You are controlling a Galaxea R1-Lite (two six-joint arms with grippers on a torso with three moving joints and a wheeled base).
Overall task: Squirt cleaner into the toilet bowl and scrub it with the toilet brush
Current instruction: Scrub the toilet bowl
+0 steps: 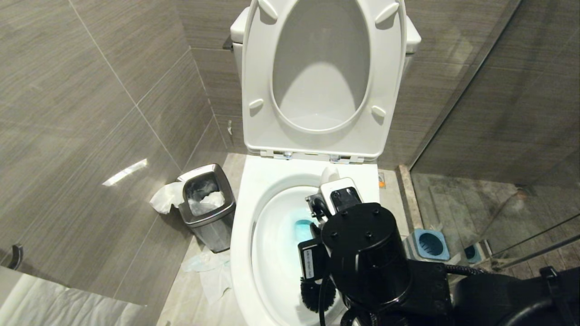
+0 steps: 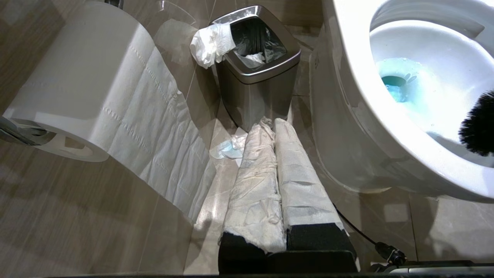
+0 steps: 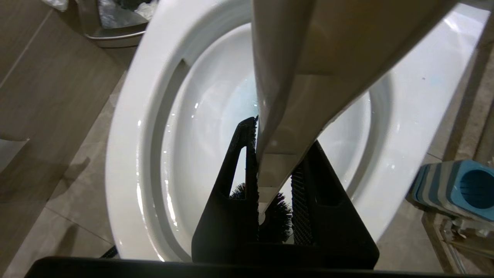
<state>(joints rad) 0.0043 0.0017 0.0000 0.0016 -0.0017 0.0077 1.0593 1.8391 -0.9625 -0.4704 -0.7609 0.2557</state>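
Scrubbing inside the toilet bowl (image 1: 244, 213): right gripper (image 3: 270, 181) jaws pinching the toilet brush (image 3: 285, 116) handle, bristle head just beyond the jaws. Likely handling light, stiff, slippery; gripping near the bristle end. Left gripper (image 2: 274, 127) jaws pressed together, parked beside the bowl.

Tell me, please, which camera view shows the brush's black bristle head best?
The left wrist view: the toilet brush head shows unobstructed against the toilet bowl wall, though cut by the frame edge. The head view hides part behind the right arm; the right wrist view glimpses bristles between the jaws.
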